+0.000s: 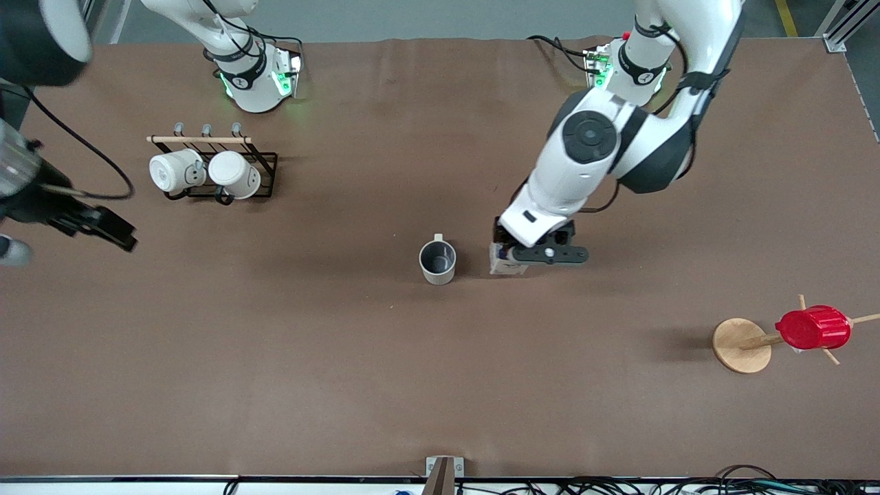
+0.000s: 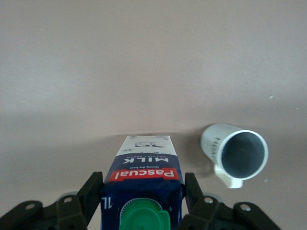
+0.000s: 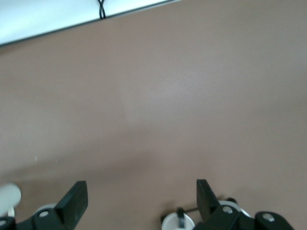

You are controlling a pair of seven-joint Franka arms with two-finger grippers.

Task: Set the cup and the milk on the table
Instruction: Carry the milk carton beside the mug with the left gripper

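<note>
The milk (image 1: 499,266) is a blue and white carton with a green cap, upright over the middle of the brown table (image 1: 412,385). My left gripper (image 1: 514,256) is shut on the carton near its top. In the left wrist view the fingers (image 2: 94,184) press both sides of the milk (image 2: 144,160), and its base is clear of the tabletop. The cup (image 1: 438,261) stands upright and free beside the milk, toward the right arm's end; it also shows in the left wrist view (image 2: 235,153). My right gripper (image 1: 113,234) hangs open and empty over the table near the rack (image 3: 140,188).
A black wire rack with two white mugs (image 1: 213,172) stands toward the right arm's end, near the bases. A red ribbed cup (image 1: 813,327) hangs on a wooden stand (image 1: 741,345) toward the left arm's end. A white part of the arm shows below the right gripper.
</note>
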